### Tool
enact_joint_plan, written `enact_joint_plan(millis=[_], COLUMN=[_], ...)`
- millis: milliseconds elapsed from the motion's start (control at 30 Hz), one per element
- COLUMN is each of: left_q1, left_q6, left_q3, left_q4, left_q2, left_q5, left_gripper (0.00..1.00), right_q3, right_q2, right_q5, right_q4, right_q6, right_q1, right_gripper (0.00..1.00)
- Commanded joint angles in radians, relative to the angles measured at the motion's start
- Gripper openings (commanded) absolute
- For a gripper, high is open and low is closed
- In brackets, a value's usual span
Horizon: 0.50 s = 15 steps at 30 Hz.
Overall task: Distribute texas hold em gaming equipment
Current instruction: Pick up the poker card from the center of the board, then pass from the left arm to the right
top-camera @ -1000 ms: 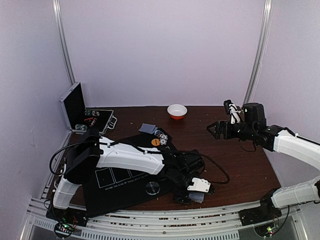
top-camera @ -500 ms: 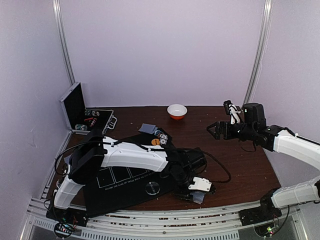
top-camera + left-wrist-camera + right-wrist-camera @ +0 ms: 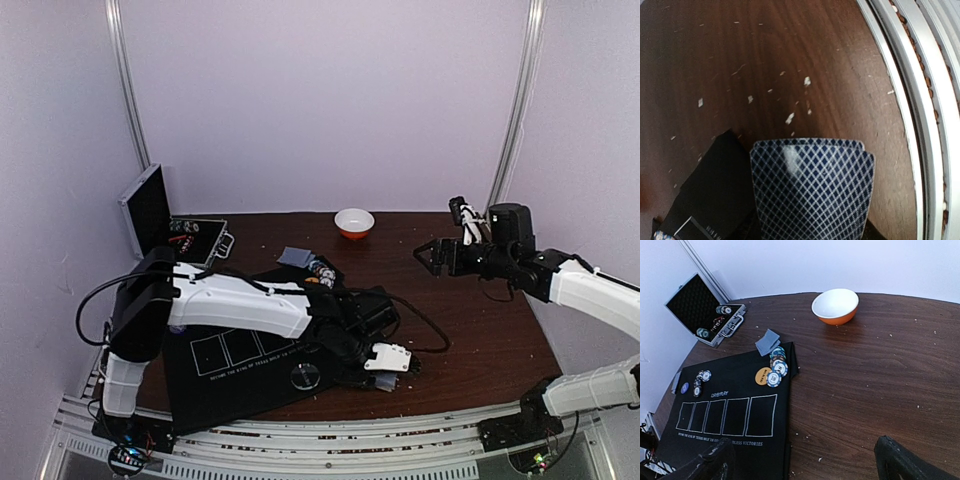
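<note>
At the near edge, the left hand (image 3: 390, 362) is closed to a narrow gap on grey-blue lattice-backed playing cards (image 3: 812, 192). Two fanned edges show in its wrist view, held over the dark wooden surface (image 3: 765, 60). A second ago these cards lay on the wood by the mat's near right corner, with the hand open above them. They no longer lie there, and the hand has drawn back toward the mat.

The black five-box mat (image 3: 740, 380) lies just left of the hand. One clear round disc (image 3: 304, 376) sits near the mat's front edge. At its far right corner, one orange disc (image 3: 762, 376) touches a cluster of small striped poker chips (image 3: 779, 367), too bunched to count. A second chip cluster (image 3: 701, 380) and one bluish-purple disc (image 3: 685, 387) lie at the far left corner. One small pile of grey cards (image 3: 768, 341) rests just beyond the mat.

Farther back stand one white bowl with an orange base (image 3: 835, 305) and one open silver case (image 3: 700, 307) holding chips. The right hand (image 3: 432, 258) hovers wide open, as it did before.
</note>
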Motion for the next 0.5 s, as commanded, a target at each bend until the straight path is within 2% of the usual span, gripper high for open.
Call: enact_joint_plan(millis=[0, 100, 200, 333, 467], left_q1=[0.053, 0.106, 0.171, 0.228, 0.303], left_q6=[-0.136, -0.237, -0.318, -0.375, -0.393], left_q3=[-0.056, -0.106, -0.164, -0.243, -0.330], left_q4=[0.014, -0.072, -0.169, -0.245, -0.244], left_q2=[-0.223, -0.315, -0.400, -0.524, -0.633], left_q5=[-0.147, -0.218, -0.297, -0.358, -0.380], left_gripper=[0.48, 0.49, 0.49, 0.50, 0.50], right_q3=[0.028, 0.032, 0.061, 0.191, 0.338], right_q2=[-0.023, 0.023, 0.150, 0.334, 0.499], right_q5=[-0.120, -0.223, -0.330, -0.368, -0.386], right_q4=[0.115, 0.228, 0.325, 0.339, 0.335], right_q6=[0.073, 0.167, 0.254, 0.269, 0.281], right_q1=[-0.006, -0.004, 0.039, 0.169, 0.271], right_gripper=[1.00, 1.00, 1.00, 0.96, 0.92])
